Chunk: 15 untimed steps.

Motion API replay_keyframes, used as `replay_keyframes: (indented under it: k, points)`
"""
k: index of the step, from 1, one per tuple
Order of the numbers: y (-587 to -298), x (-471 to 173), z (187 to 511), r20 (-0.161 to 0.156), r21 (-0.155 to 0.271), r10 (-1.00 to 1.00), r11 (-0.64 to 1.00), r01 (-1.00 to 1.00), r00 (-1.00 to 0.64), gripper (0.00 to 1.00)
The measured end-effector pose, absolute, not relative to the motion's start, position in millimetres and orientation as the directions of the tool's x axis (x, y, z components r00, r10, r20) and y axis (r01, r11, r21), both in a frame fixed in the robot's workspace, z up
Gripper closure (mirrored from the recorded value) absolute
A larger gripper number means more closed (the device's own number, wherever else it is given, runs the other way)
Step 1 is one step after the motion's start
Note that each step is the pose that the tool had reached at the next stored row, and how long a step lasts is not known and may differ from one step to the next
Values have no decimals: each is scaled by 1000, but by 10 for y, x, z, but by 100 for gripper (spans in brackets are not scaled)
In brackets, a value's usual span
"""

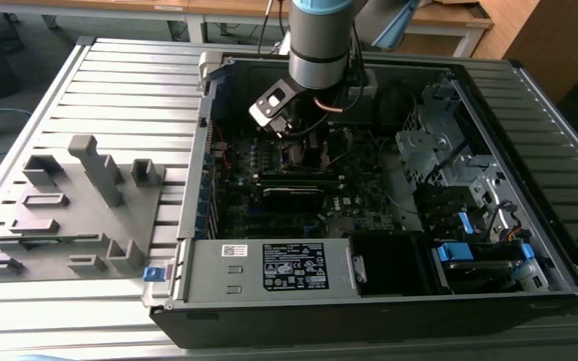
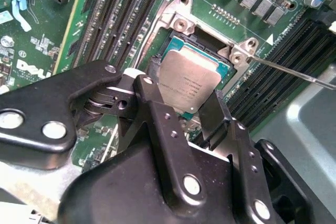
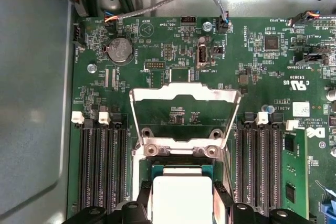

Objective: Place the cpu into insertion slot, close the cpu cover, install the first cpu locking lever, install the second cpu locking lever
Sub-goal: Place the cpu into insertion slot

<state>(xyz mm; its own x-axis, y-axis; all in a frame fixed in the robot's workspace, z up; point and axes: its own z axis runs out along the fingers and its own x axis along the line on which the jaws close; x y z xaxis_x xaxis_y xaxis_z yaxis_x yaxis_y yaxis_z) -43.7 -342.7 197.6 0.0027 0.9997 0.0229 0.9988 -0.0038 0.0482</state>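
Note:
My gripper (image 1: 287, 128) reaches down into the open computer case over the motherboard (image 1: 269, 203). In both wrist views its black fingers (image 2: 152, 108) sit against two opposite edges of the cpu (image 2: 189, 77), a flat silver-topped square on a green base. The cpu (image 3: 181, 198) is right at the insertion slot (image 2: 176, 39); whether it is fully seated I cannot tell. The cpu cover (image 3: 152, 92), a thin silver frame, stands open beyond the slot. A thin metal locking lever (image 2: 294, 69) juts out unlatched beside the slot.
Long black memory slots (image 3: 102, 166) flank the socket on both sides. Cables (image 3: 152, 9) cross the case wall beyond the board. A grey parts fixture (image 1: 68, 210) lies at the exterior view's left, a power supply (image 1: 269, 267) and drive bays (image 1: 470, 226) inside the case.

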Motion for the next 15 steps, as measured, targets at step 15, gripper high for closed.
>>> replay_keyframes:
  k: [15]
  points:
    - [-3398, -444, 1945, 4, 48, 1000, -3, 999, 3, 46]
